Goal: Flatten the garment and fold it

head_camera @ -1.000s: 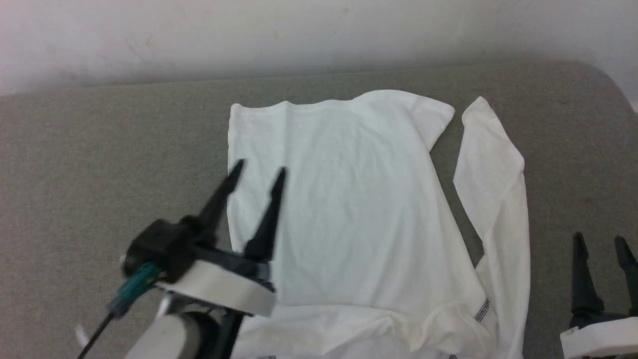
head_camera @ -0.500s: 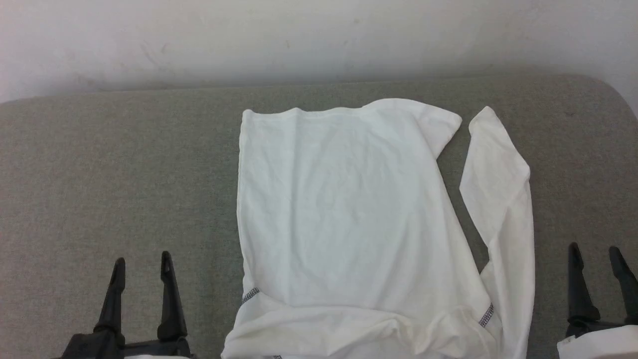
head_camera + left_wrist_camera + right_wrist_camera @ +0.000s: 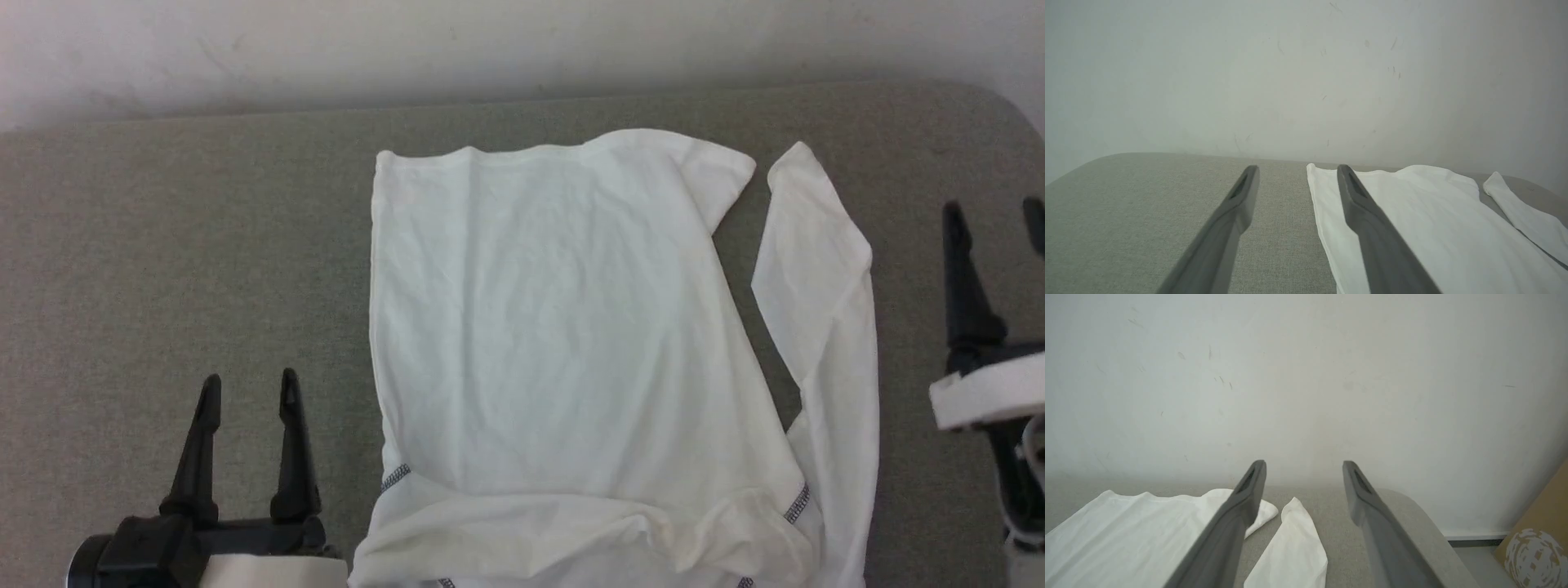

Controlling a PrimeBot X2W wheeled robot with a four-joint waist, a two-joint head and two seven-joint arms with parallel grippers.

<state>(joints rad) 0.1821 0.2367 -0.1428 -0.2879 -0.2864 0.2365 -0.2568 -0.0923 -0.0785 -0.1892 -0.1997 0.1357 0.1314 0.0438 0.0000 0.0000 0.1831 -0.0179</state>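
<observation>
The shirt (image 3: 555,343) lies on a grey padded table (image 3: 163,245). Its body is spread flat, with the hem toward the far wall (image 3: 490,49) and the shoulders toward the robot. The near edge is wrinkled and bunched. Dark zigzag stitching (image 3: 796,502) shows at the near shoulder on each side. The left edge of the body runs straight. One long sleeve (image 3: 824,310) lies along the right side, with a narrow wedge of bare table between it and the body; its cuff points toward the wall.

The left gripper (image 3: 249,384) sits over bare table just beside the shirt's left edge, near the shoulder. Its two dark fingers stand wide apart, point toward the wall and hold nothing.

The right gripper (image 3: 993,208) sits over bare table to the right of the sleeve, apart from the cloth. Its fingers are likewise spread wide and empty.

In the right wrist view, a brown cardboard box (image 3: 1535,539) stands past the table's rounded right end.
</observation>
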